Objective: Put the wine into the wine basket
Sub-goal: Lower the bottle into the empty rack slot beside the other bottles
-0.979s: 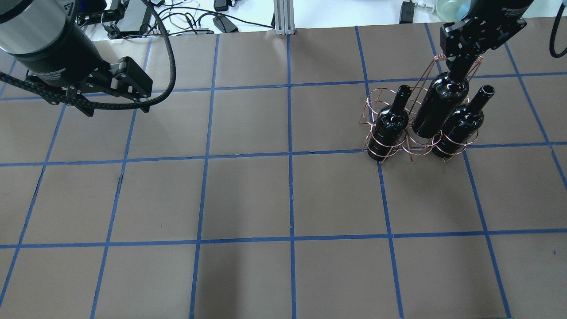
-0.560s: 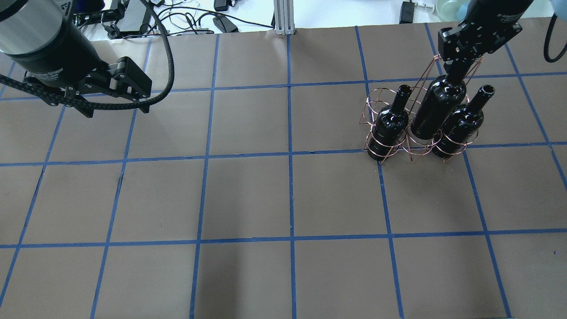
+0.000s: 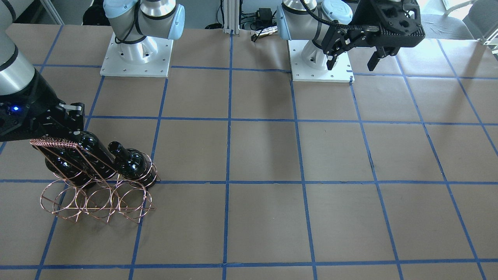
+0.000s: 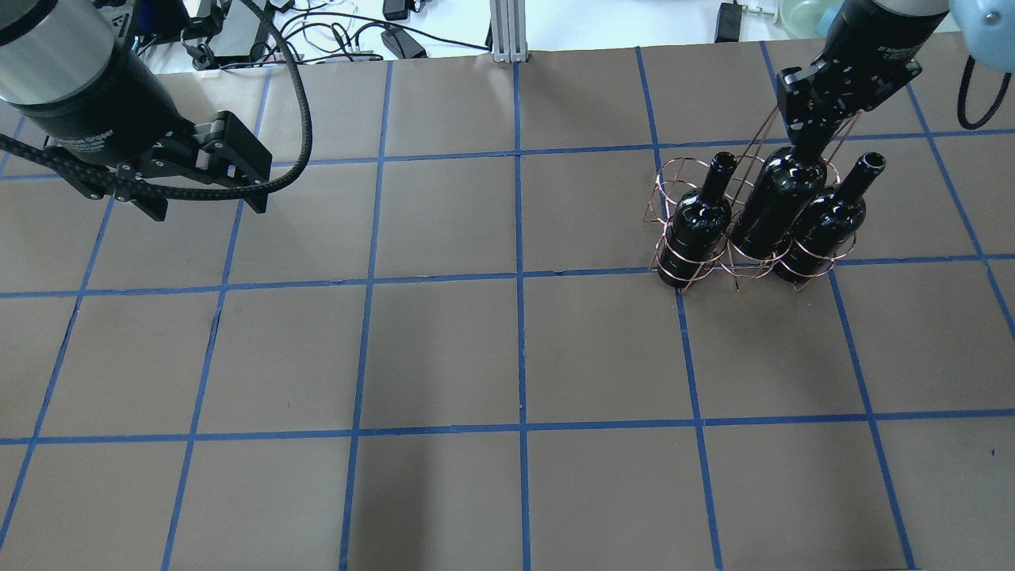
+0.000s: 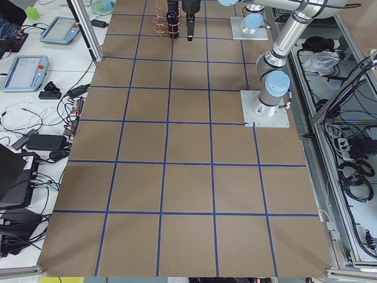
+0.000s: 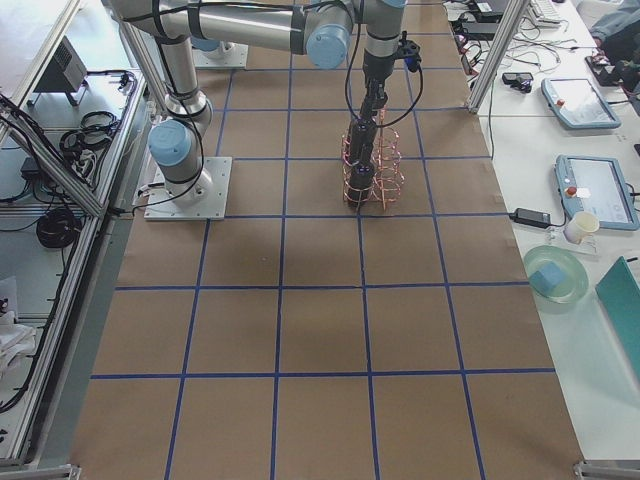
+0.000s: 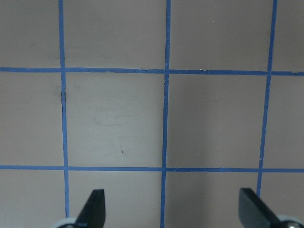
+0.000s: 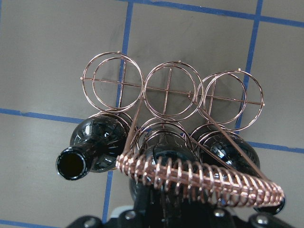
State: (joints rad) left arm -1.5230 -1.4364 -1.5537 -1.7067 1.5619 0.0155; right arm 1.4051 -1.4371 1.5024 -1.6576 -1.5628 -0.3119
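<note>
The copper-pink wire wine basket point(image 4: 672, 170) stands at the far right of the table, with three glossy black bottles in its near row. My right gripper point(image 4: 810, 136) is shut on the neck of the middle wine bottle point(image 4: 781, 198), which leans in the middle ring between the other two bottles point(image 4: 702, 222) point(image 4: 825, 226). In the right wrist view the coiled handle point(image 8: 199, 183) crosses over the held bottle point(image 8: 164, 145); the back rings are empty. In the front view the right gripper point(image 3: 74, 130) holds the bottle point(image 3: 93, 153). My left gripper point(image 4: 206, 198) hangs open and empty at the far left, its fingertips point(image 7: 95, 204) wide apart.
The brown table point(image 4: 444, 349) carries a grid of blue tape lines. Cables and power bricks point(image 4: 396, 40) lie beyond its far edge. The arm bases point(image 3: 136, 54) stand on white plates on the robot's side.
My right gripper has moved down and slightly left with the middle bottle, sinking it deeper into the middle ring. The left arm has barely shifted.
</note>
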